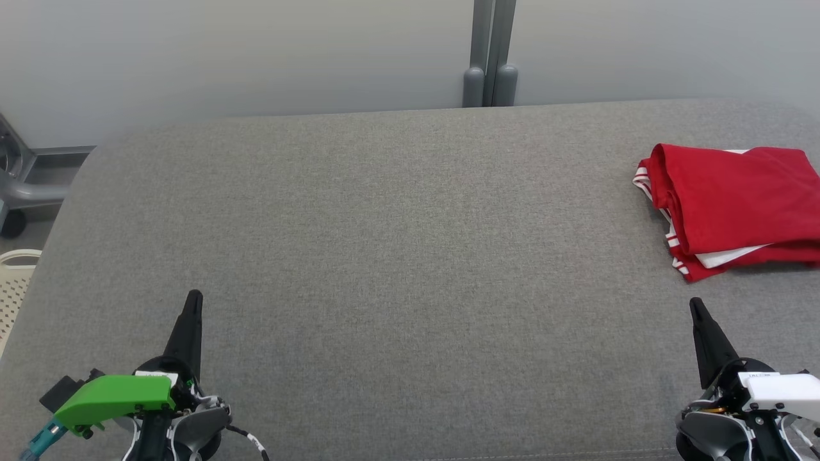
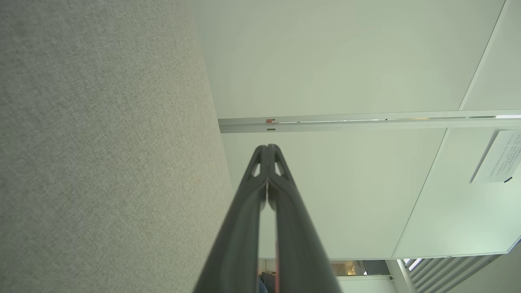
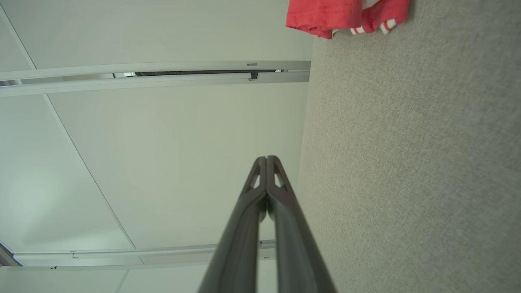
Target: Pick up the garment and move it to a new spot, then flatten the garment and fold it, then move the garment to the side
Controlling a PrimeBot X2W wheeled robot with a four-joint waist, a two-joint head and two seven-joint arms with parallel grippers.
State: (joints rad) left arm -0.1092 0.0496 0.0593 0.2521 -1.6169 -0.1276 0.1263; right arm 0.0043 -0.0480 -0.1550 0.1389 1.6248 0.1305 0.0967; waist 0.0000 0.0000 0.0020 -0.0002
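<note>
Red folded garment with white-striped trim (image 1: 737, 205) lies at the right of the grey fabric-covered desk (image 1: 397, 243), near the closed, empty right gripper (image 1: 694, 303); the closed left gripper (image 1: 192, 296) sits well apart, and neither should disturb the folds.

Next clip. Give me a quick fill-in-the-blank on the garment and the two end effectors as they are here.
1. The garment is mainly ____ with white striped trim.
2. It lies folded on the gray surface at the robot's ____ side.
3. The left end effector and the right end effector both have their fingers ____.
4. The end effector nearer the garment is the ____ one.
Missing words: red; right; shut; right.
</note>
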